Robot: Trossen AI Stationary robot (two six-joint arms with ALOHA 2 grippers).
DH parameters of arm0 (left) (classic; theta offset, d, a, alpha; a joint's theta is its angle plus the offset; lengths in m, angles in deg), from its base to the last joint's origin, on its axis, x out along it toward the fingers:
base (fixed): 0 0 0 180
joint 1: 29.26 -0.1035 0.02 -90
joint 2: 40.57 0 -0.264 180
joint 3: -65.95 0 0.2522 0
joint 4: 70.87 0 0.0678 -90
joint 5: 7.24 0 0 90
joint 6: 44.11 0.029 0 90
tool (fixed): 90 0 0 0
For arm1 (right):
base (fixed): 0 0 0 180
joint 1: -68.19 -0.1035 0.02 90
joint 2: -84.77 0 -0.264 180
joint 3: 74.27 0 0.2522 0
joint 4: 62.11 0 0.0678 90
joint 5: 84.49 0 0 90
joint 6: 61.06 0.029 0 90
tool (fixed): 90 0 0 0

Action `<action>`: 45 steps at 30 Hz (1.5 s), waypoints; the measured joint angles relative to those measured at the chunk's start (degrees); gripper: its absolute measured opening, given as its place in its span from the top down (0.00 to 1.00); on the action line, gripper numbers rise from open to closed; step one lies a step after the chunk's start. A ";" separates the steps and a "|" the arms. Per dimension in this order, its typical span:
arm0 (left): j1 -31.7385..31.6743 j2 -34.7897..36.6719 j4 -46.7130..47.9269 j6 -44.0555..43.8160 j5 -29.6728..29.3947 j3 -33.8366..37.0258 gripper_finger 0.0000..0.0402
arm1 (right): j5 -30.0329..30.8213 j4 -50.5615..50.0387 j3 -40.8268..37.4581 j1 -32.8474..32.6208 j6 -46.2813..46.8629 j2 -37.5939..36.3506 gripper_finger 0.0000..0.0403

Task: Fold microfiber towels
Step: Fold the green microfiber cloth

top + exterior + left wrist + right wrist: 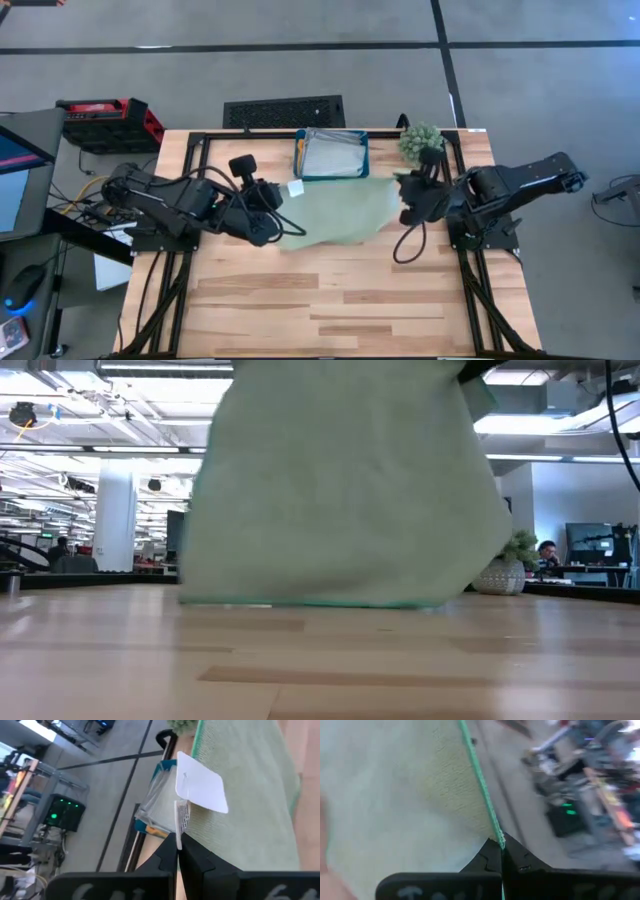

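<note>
- 1 light green towel [340,210] hangs stretched between the 2 arms above the middle of the wooden surface [340,310]; in the low view its bottom edge [320,600] reaches down to the boards.
- Left pincer [178,851]: closed on 1 corner of the green towel, beside 1 white tag [201,789] sewn at that edge; in the high view it sits left of the towel [272,228].
- Right pincer [501,851]: closed on the towel's green-stitched hem at the opposite side; in the high view it sits right of the towel [408,212].
- 1 teal tray [299,160] at the far edge of the surface holds pale folded cloth [332,158]; the count of cloths inside cannot be told.
- 1 spiky green plant [420,138] stands right of the tray, near the right arm.
</note>
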 joint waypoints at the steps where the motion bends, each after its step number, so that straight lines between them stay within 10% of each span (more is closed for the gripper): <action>1: -0.17 0.00 -0.21 -0.04 -0.81 0.00 1.00 | 2.81 0.54 0.02 0.00 0.40 -0.06 0.98; 8: -3.85 0.00 -2.22 0.72 -13.76 0.00 1.00 | 9.41 7.20 0.00 2.20 -6.33 -0.09 0.98; 14: -6.31 0.12 -8.10 9.92 -13.46 -0.01 1.00 | 7.54 10.09 0.00 3.04 -10.14 -0.26 0.98; 24: -3.46 0.09 -2.90 2.85 12.23 -0.02 1.00 | -14.83 -1.38 -0.55 1.35 3.26 -0.19 0.98; 34: 5.20 -4.91 8.59 -19.01 30.53 0.04 1.00 | -23.68 1.25 -6.40 -9.29 10.60 -0.16 0.97; 45: 13.46 -14.84 8.17 -31.12 33.26 0.00 1.00 | -24.48 8.66 -13.57 -18.60 18.92 -0.13 0.98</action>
